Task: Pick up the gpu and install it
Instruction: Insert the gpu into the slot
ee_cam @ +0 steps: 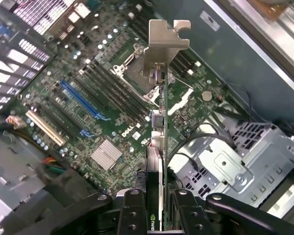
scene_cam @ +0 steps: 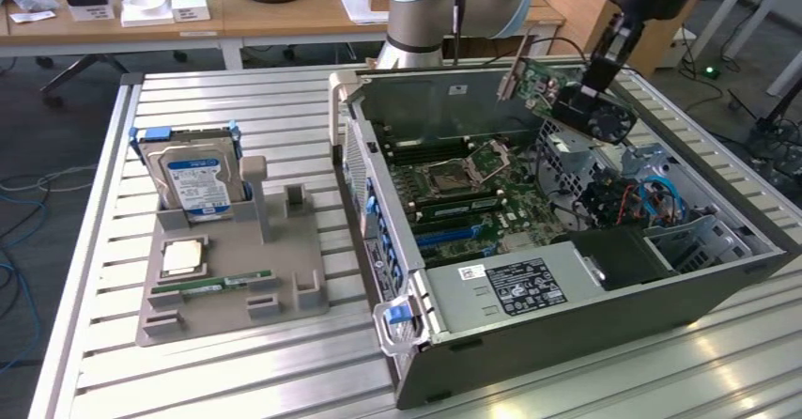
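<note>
the black two-fingered gripper (ee_cam: 155,201) is clamped part-way closed on the gpu (ee_cam: 157,122), a thin flat dark green card with a black face and a narrow silver metal bracket (ee_cam: 164,43) at its far end. in the exterior view the gripper (scene_cam: 594,79) holds the gpu (scene_cam: 566,95) tilted in the air over the open grey metal computer case (scene_cam: 539,330), clear of the green motherboard (scene_cam: 483,189), not yet seated. the case lies on a ribbed aluminium table (scene_cam: 213,377). towards the exterior view's left a grey plastic holder (scene_cam: 225,311) carries an upright hard drive with a blue-white label (scene_cam: 194,179) and a slim green ram stick (scene_cam: 216,283). wooden desks (scene_cam: 251,17) stand behind.
</note>
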`<move>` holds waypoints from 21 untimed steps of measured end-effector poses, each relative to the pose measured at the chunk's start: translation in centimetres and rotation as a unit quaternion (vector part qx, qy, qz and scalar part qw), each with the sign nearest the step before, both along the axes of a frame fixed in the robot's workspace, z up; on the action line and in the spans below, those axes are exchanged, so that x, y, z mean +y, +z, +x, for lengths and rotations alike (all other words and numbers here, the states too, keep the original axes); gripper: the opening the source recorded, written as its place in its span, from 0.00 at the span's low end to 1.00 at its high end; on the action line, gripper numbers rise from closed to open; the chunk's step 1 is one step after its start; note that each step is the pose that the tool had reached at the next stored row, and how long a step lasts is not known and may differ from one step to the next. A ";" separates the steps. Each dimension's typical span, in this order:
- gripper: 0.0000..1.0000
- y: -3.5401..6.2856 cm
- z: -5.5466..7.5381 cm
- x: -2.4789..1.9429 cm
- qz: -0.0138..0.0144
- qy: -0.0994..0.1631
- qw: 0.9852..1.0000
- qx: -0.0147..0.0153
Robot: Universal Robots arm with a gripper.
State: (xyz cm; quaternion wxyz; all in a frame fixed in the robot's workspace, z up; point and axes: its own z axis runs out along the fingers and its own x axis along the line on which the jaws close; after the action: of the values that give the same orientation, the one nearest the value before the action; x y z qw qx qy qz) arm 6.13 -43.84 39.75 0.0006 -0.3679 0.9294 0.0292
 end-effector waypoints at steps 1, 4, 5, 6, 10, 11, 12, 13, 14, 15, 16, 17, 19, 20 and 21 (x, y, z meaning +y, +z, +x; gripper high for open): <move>0.26 -0.03 0.0 0.00 0.000 0.009 1.000 0.000; 0.26 -0.12 0.0 0.00 0.000 0.035 0.999 0.000; 0.26 -0.14 0.0 0.00 0.000 0.043 0.999 0.000; 0.26 -0.17 0.0 0.00 0.000 0.052 0.999 0.000; 0.26 -0.27 0.0 0.00 0.000 0.088 0.996 0.000; 0.26 -0.30 0.0 0.00 0.000 0.097 0.995 0.000; 0.26 -0.33 0.0 0.00 0.000 0.105 0.994 0.000; 0.26 -0.36 0.0 0.00 0.000 0.114 0.993 0.000; 0.26 -0.38 0.0 0.00 0.000 0.123 0.992 0.000; 0.26 -0.41 0.0 0.00 0.000 0.132 0.991 0.000; 0.26 -0.43 0.0 0.00 0.000 0.141 0.990 0.000; 0.26 -0.46 0.0 0.00 0.000 0.150 0.989 0.000; 0.26 -0.51 0.0 0.00 0.000 0.168 0.986 0.000; 0.26 -0.54 0.0 0.00 0.000 0.176 0.984 0.000; 0.26 -0.56 0.0 0.00 0.000 0.185 0.983 0.000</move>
State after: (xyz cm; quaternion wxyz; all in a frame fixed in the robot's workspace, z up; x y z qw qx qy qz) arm 6.13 -43.84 39.19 -0.0048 -0.5337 0.8452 0.0288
